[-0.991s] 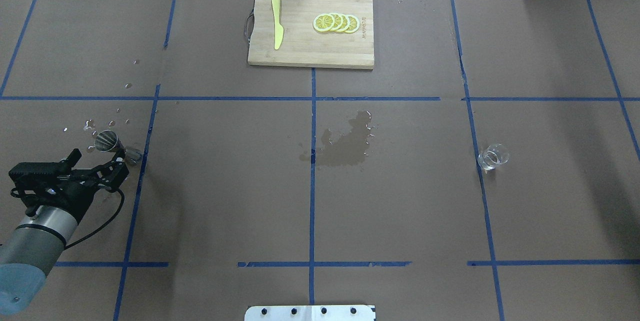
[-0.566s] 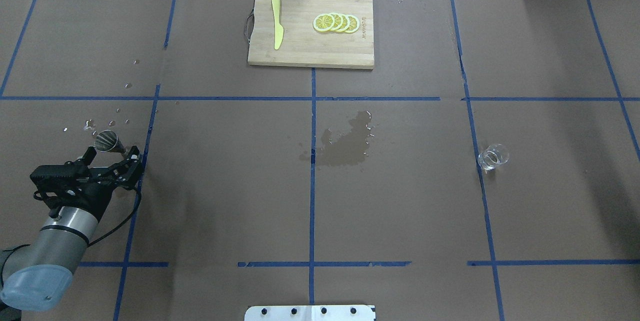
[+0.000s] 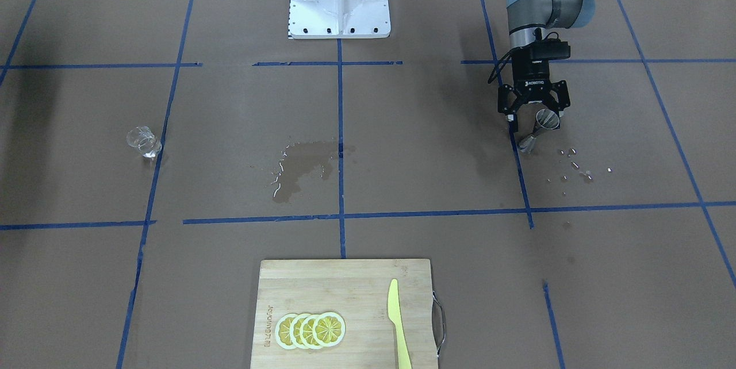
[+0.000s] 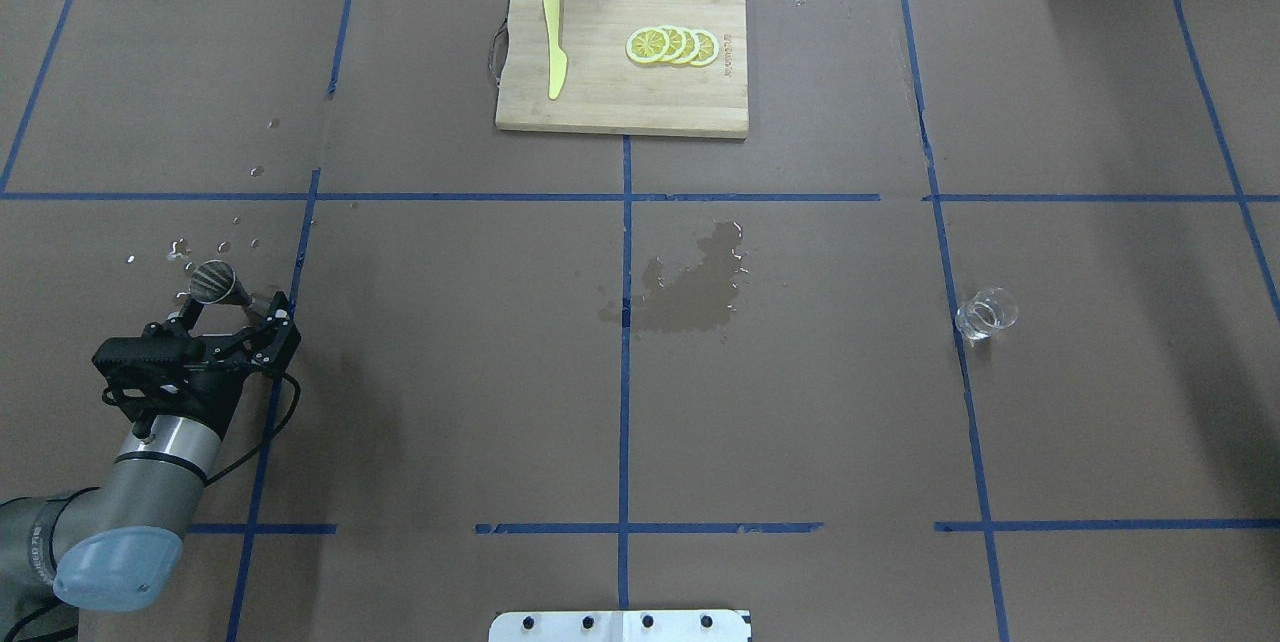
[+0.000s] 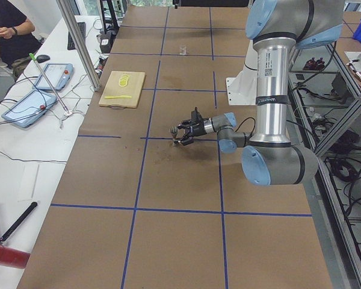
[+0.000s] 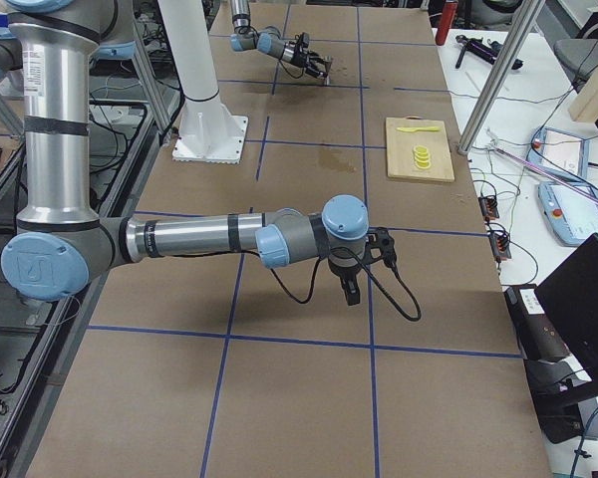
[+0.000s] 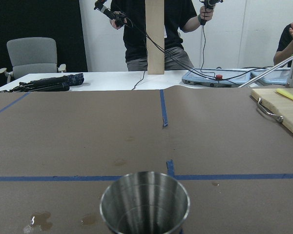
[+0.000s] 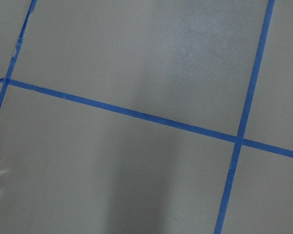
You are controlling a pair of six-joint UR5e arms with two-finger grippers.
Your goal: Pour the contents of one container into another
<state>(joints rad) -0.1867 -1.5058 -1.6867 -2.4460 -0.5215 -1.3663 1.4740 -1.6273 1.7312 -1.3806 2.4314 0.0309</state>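
A steel cone-shaped measuring cup (image 4: 212,282) stands on the brown table at the left; in the front-facing view this cup (image 3: 546,120) is at the right. My left gripper (image 4: 232,308) is open and low over the table, its fingers spread either side of the cup's mouth. In the left wrist view the cup (image 7: 145,202) fills the bottom centre, its mouth open. A small clear glass (image 4: 987,312) stands alone at the right. My right gripper (image 6: 345,287) shows in the exterior right view and is open.
A wooden cutting board (image 4: 620,107) at the far middle carries lemon slices (image 4: 672,46) and a yellow knife (image 4: 553,44). A wet patch (image 4: 690,287) darkens the table's centre. Water drops (image 4: 200,247) lie just beyond the cup.
My left arm has swung rightward and forward and the gripper has turned to face the cup, which now sits between its open fingers. The cup and glass have not moved.
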